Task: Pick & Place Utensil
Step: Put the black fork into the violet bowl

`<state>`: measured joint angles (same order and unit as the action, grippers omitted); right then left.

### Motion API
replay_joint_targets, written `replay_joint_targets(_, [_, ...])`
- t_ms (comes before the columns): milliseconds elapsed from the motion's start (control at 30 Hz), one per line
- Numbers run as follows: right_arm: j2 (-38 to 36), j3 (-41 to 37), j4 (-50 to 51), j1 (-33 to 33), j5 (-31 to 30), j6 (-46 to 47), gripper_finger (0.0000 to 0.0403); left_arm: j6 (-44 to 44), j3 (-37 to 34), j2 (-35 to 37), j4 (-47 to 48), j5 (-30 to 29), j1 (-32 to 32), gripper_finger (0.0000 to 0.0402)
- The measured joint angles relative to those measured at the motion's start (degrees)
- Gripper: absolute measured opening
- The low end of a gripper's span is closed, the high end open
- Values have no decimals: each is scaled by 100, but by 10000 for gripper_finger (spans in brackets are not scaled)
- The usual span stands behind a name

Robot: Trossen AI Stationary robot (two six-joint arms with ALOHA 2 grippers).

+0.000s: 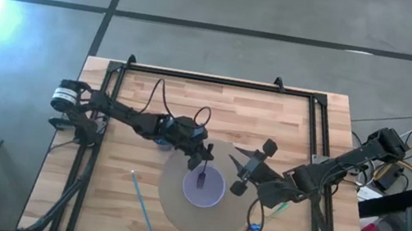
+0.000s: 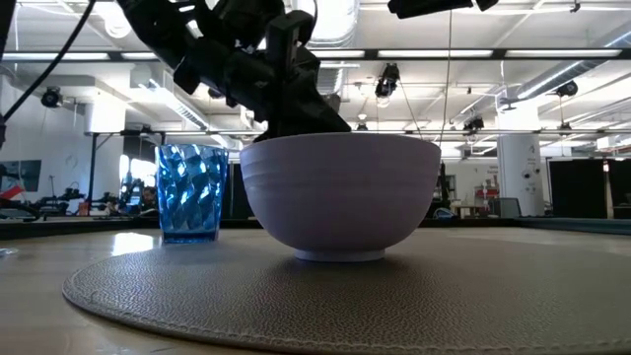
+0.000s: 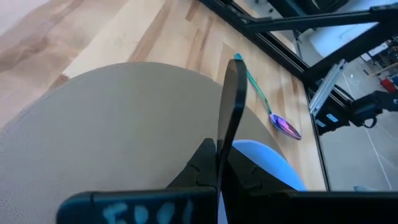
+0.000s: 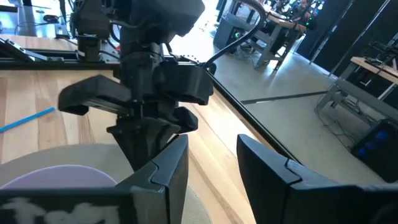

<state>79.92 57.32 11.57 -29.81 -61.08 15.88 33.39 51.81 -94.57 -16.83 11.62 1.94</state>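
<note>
A lavender bowl point(image 1: 204, 188) point(image 2: 340, 197) stands on a round grey mat point(image 1: 174, 210). My left gripper point(image 1: 202, 163) point(image 3: 217, 163) is over the bowl's far rim, shut on a thin black utensil point(image 3: 232, 93). My right gripper point(image 1: 252, 169) point(image 4: 214, 155) hovers open to the right of the bowl with nothing between its fingers. A spoon with a green handle and a shiny purple head point(image 3: 277, 118) lies flat on the wood near the right arm. My left gripper pinches the black utensil between its two shut fingers, high on its shaft point(image 3: 221, 155). The fingers slant down from the table's left side and lie across it. The utensil sticks out past the fingertips, its free end point(image 1: 202, 184) over the bowl's inside.
A blue patterned cup point(image 2: 192, 192) stands just off the mat's back left, under the left arm. A light blue stick point(image 1: 144, 205) lies on the wood near the front left. The spoon's purple head lies by the mat's front right. Black frame rails border the table.
</note>
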Motion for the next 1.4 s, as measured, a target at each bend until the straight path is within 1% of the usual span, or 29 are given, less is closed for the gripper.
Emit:
replay_joint_targets(167, [0,0,0,0,0,0,127,163,-4,0,97,-4,63,0])
replay_joint_targets(433, [0,0,2,1,0,-4,116,124,-4,11,277,-57,98,1])
replay_joint_targets(700, [0,0,4,1,0,-90,123,-202,-27,11,388,-81,106,23])
replay_joint_targets(900, [0,0,4,-1,0,-90,130,-268,-44,7,416,-81,104,36])
replay_joint_targets(1233, [0,0,4,-1,0,-93,117,-289,-7,7,379,-79,102,36])
replay_joint_targets(1400, [0,0,4,-1,0,-105,119,-269,-7,7,481,-76,102,48])
